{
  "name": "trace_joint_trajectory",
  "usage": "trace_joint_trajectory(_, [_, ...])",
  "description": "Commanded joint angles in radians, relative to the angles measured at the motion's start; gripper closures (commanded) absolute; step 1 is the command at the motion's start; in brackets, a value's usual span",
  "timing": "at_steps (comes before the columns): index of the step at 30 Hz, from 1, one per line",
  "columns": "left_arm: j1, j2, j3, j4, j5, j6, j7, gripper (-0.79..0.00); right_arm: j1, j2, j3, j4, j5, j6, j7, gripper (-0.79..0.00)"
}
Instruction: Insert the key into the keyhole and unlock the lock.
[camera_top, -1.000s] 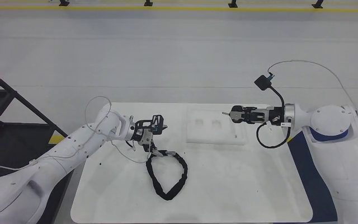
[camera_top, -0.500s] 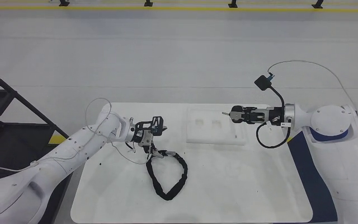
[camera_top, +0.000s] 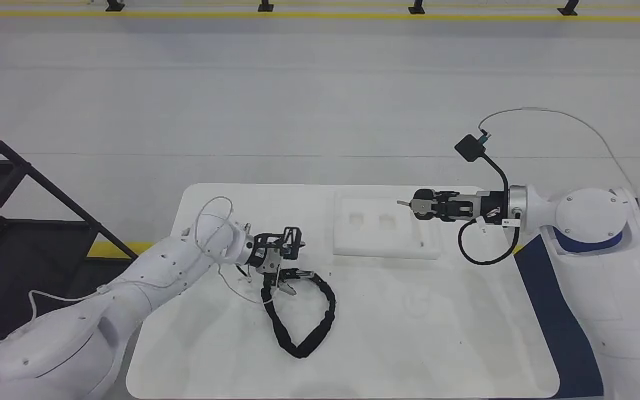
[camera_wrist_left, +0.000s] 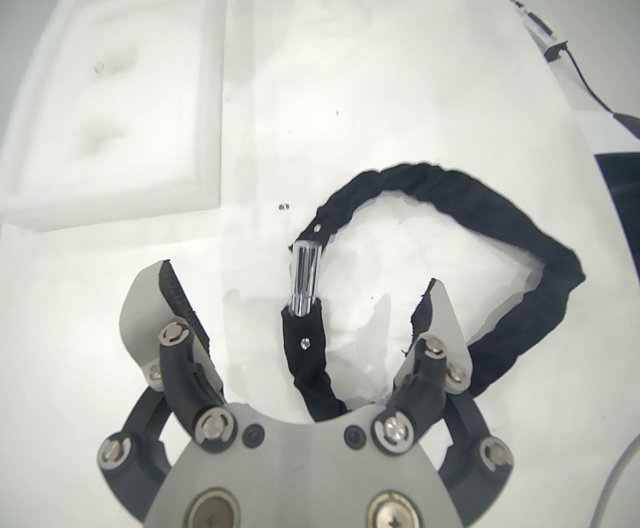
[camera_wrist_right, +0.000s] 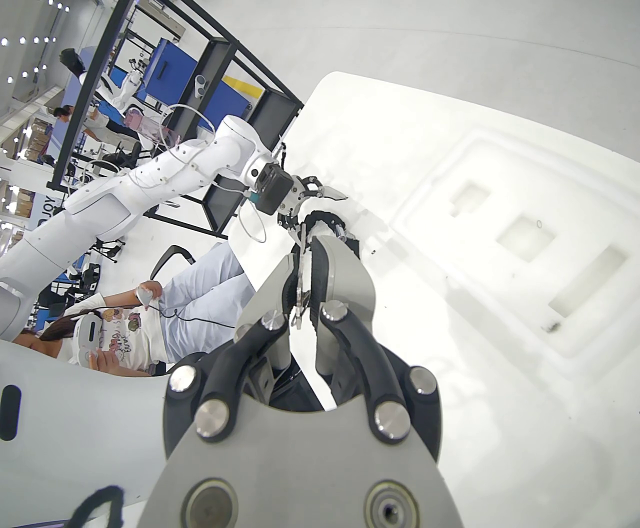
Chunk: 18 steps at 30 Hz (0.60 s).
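straddling one lock, one left pincer

the left arm is white, with a grey cable by the left gripper. it has silver plates, black links and round screws.

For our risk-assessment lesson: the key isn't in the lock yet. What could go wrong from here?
The left claw is open either side of the lock cylinder; closing off-centre could push the loose chain away.
The right claw pinches the thin key far from the cylinder; it might twist or slip during insertion.
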<state>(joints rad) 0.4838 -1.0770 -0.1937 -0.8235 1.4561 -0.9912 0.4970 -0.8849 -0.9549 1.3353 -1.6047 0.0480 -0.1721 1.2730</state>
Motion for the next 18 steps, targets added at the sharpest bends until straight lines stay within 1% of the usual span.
trace_joint_trajectory(1, [-0.008,-0.026,0.010,0.048,0.031,-0.009,0.046,-0.785,0.000,0.000,0.000,0.000,0.000,0.000,0.000,0.000])
trace_joint_trajectory(6, [-0.011,-0.080,0.024,0.155,0.097,-0.019,0.134,-0.785,0.000,0.000,0.000,0.000,0.000,0.000,0.000,0.000])
trace_joint_trajectory(12, [-0.006,-0.135,0.024,0.234,0.210,0.012,0.221,-0.785,0.000,0.000,0.000,0.000,0.000,0.000,0.000,0.000])
trace_joint_trajectory(16, [-0.004,-0.168,0.024,0.286,0.263,0.030,0.257,-0.785,0.000,0.000,0.000,0.000,0.000,0.000,0.000,0.000])
trace_joint_trajectory(17, [-0.002,-0.176,0.024,0.298,0.272,0.027,0.267,-0.680,0.000,0.000,0.000,0.000,0.000,0.000,0.000,0.000])
trace_joint_trajectory(18, [0.000,-0.183,0.024,0.311,0.279,0.019,0.280,-0.606,0.000,0.000,0.000,0.000,0.000,0.000,0.000,0.000])
